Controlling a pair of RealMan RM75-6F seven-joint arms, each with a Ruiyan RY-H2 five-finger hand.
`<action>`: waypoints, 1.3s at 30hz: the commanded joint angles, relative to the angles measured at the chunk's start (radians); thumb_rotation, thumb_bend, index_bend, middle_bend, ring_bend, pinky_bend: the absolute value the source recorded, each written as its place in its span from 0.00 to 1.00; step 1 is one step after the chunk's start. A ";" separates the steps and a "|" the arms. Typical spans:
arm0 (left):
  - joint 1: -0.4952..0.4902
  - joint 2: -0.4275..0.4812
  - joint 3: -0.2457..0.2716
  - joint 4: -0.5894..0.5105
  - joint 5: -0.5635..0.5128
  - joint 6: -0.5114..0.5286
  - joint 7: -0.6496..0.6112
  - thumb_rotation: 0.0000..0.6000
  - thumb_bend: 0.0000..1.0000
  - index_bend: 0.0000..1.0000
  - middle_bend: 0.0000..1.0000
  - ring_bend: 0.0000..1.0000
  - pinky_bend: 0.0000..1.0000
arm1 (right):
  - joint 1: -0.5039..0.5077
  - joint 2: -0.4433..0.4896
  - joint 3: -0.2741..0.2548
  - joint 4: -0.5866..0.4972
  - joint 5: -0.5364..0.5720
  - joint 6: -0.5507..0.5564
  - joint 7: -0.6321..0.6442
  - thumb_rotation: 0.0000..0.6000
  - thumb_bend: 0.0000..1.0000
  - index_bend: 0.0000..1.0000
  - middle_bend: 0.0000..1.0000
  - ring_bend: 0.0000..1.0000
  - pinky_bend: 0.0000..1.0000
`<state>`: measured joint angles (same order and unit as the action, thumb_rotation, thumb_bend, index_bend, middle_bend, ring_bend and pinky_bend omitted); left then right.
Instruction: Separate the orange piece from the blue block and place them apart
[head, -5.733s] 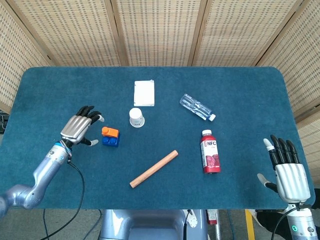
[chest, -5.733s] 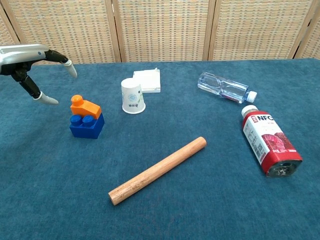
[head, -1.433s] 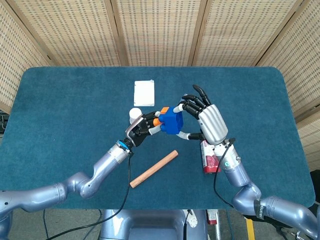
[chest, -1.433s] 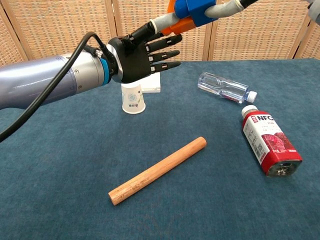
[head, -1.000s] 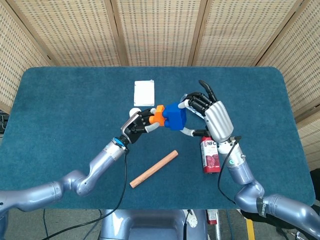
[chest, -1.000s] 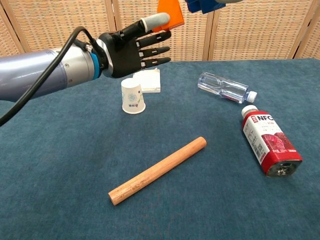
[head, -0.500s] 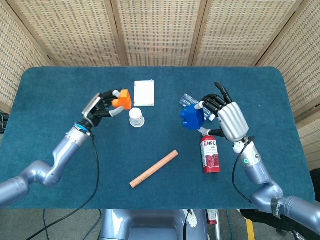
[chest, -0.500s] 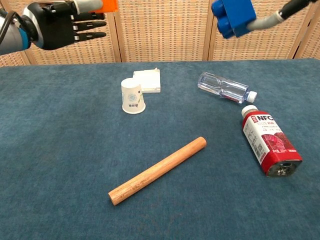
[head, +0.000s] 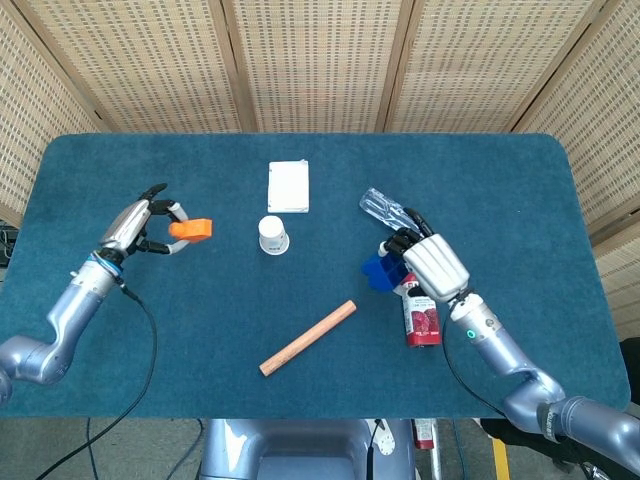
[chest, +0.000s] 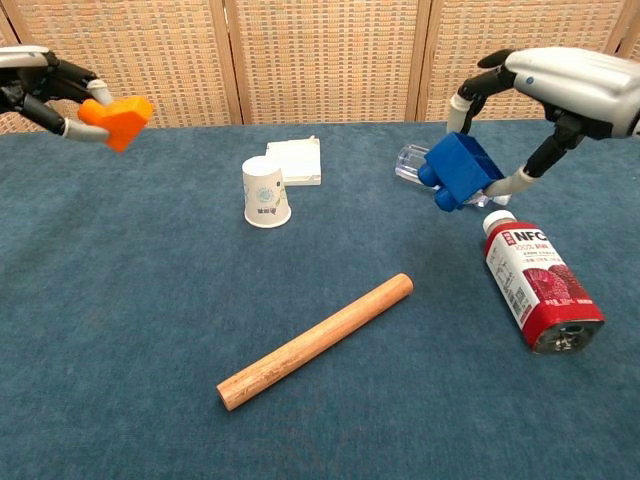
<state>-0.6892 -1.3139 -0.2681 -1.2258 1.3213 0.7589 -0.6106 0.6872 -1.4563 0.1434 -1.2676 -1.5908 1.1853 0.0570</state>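
The surface (head: 480, 180) carries clutter, so each robot hand stays clear of it. The right robot hand (chest: 560, 85) pinches the blue block (chest: 458, 170) above the bottles; the left robot hand (head: 135, 228) pinches the orange piece (head: 190, 229) far across, keeping them apart.

The orange piece (head: 190, 229) sat at the left hand's (head: 133, 226) fingertips; the blue block (chest: 460, 171) hung under the right hand's (chest: 560, 85) fingers, well apart.
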 joint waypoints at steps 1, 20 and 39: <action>0.022 -0.014 0.050 0.047 -0.111 -0.007 0.214 1.00 0.51 0.66 0.56 0.00 0.00 | 0.010 -0.019 -0.009 0.007 0.015 -0.029 -0.023 1.00 0.02 0.52 0.53 0.30 0.04; 0.078 0.031 0.038 -0.079 -0.181 0.078 0.312 1.00 0.04 0.00 0.00 0.00 0.00 | -0.050 0.136 0.028 -0.203 0.062 0.031 0.054 1.00 0.00 0.00 0.00 0.00 0.00; 0.473 0.239 0.155 -0.497 -0.031 0.727 0.550 1.00 0.02 0.00 0.00 0.00 0.00 | -0.362 0.246 -0.090 -0.167 -0.007 0.393 0.007 1.00 0.00 0.00 0.00 0.00 0.00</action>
<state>-0.2879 -1.0999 -0.1508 -1.6615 1.2414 1.3970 -0.1145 0.3666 -1.2081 0.0742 -1.4518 -1.5959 1.5450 0.0936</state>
